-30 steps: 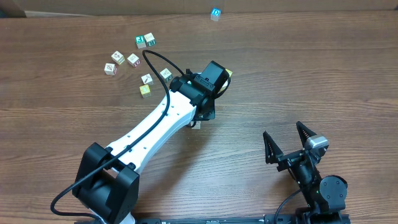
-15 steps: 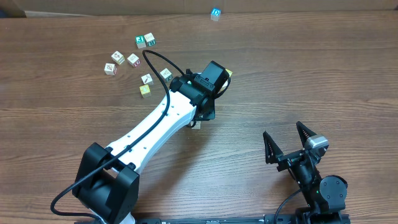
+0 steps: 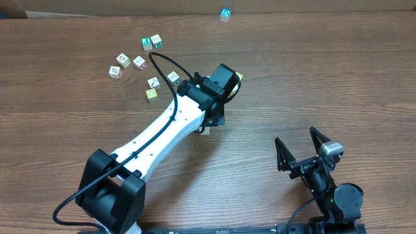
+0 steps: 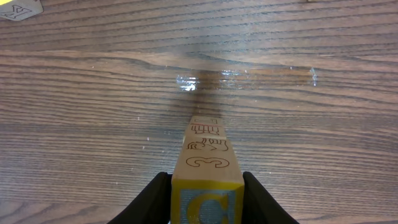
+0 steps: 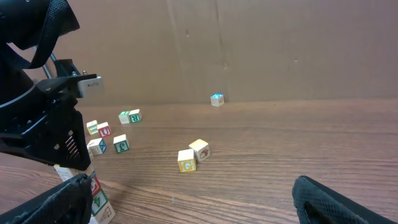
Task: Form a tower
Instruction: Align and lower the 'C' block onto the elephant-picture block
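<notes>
Item: tower (image 4: 208,160), pinched at its top cube by left gripper (image 4: 206,198). Item: right gripper (image 3: 303,151), spread wide, set well apart from tower

Open 2 to 3 o'clock of the tower (image 4: 208,152) held in the left gripper (image 3: 231,79): bare table (image 3: 338,78). Blocked at 9 to 10 by loose cubes (image 3: 138,62), at 7 to 8 by its arm (image 3: 162,133). Bounded well off at 4 to 5 by the right gripper (image 3: 294,134), at 12 by a blue cube (image 3: 225,14).
</notes>
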`<state>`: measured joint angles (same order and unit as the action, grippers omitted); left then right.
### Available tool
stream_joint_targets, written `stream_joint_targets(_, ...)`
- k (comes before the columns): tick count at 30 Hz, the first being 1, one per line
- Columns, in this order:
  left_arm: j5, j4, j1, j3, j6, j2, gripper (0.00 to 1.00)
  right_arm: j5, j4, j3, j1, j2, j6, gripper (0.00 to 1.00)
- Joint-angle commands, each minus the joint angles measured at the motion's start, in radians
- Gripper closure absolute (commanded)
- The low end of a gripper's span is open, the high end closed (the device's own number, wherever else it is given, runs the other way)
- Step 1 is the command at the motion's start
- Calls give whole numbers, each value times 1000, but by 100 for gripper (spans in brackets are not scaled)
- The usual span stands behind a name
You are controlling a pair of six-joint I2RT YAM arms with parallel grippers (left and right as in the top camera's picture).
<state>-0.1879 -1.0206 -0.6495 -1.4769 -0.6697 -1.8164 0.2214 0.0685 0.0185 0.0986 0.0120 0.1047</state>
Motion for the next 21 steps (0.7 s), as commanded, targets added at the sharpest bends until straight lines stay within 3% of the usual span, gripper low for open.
stream_joint_targets(1, -2, -7, -8, 5, 20, -12, 70, 1, -6, -10, -5, -9, 2, 0)
stream_joint_targets(10, -2, -6, -7, 5, 47, -12, 66, 1, -6, -10, -5, -9, 2, 0)
stream_joint_targets(17, -2, 2, -7, 5, 49, -12, 31, 1, -6, -10, -5, -9, 2, 0)
stream_joint_targets(21, -2, 16, -7, 5, 49, -12, 24, 1, -6, -10, -5, -9, 2, 0)
